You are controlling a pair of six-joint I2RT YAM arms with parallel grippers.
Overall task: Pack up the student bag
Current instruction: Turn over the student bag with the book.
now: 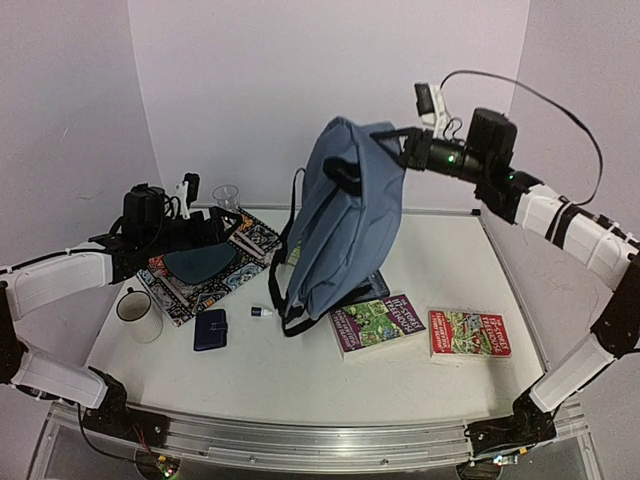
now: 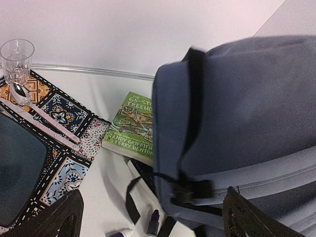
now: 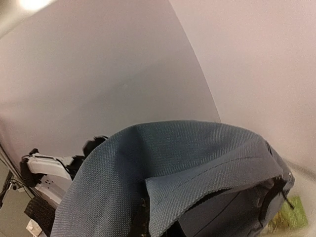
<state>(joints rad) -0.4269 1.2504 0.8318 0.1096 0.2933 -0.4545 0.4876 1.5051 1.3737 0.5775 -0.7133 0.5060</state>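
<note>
Grey-blue student bag (image 1: 345, 220) hangs upright over the middle of the white tabletop (image 1: 300, 370).

The bag is soft, rounded fabric with black straps and a dark zipper line. The right tool (image 1: 405, 150) is clamped on its top edge, and its lower end reaches the tabletop, just beside a green book (image 2: 133, 129). The left tool (image 2: 153, 222) hangs with its fingers spread wide and empty above a patterned placemat (image 1: 215, 285). A white mug (image 1: 137, 312), a navy wallet (image 1: 211, 329) and two paperbacks (image 1: 377, 322) lie nearby. Plain pale walls close the space behind and at both sides.
</note>
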